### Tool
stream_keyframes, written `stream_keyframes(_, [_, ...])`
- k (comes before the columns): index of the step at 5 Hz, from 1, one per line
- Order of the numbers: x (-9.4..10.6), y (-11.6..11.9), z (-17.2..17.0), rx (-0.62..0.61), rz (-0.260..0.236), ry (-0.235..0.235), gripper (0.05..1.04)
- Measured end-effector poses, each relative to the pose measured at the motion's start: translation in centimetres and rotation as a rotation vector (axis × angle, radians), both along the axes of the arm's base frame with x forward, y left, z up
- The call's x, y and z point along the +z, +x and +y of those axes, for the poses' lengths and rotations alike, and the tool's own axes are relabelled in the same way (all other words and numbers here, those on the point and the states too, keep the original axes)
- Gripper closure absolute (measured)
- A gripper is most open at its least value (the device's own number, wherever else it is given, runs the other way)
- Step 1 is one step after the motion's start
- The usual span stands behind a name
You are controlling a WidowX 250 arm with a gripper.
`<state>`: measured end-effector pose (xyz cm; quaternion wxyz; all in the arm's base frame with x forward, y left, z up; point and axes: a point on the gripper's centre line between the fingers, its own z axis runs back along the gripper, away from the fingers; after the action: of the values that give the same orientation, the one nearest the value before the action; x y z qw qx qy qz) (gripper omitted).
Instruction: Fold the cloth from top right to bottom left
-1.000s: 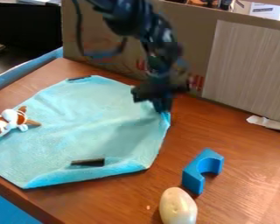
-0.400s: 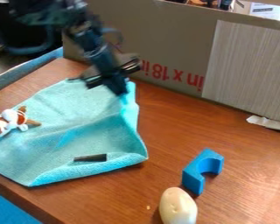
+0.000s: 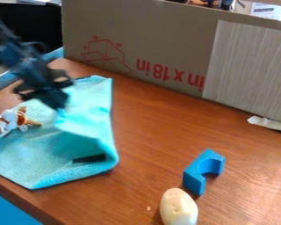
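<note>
Plush toy noted at lower left of end effector; may be snagged if turquoise cloth is pulled over it. End effector judged nearly closed, clamped on cloth's raised corner, remainder spread below; fold may spring back if released high.

A turquoise fabric cloth lies beside a white-and-orange plush toy. A blue arched block contrasts with reddish-brown wood-grain tabletop.
</note>
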<state>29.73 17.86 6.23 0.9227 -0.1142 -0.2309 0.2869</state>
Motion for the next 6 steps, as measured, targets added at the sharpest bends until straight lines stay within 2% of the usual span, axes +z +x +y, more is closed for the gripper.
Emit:
stream_keyframes(1, [0.8,-2.4,2.3,-0.025,-0.013,-0.05,1.014])
stream_keyframes(2, [2.6,-4.6,4.4,-0.059,-0.047,-0.098,1.014])
stream_keyframes(3, [3.6,-6.1,5.4,-0.104,-0.067,-0.116,1.014])
stream_keyframes(4, [4.1,-6.7,5.9,-0.113,-0.073,-0.121,1.014])
stream_keyframes(5, [3.7,-6.6,6.4,-0.092,-0.07,-0.086,0.992])
stream_keyframes(6, [3.1,-6.4,6.9,-0.044,-0.056,-0.047,0.845])
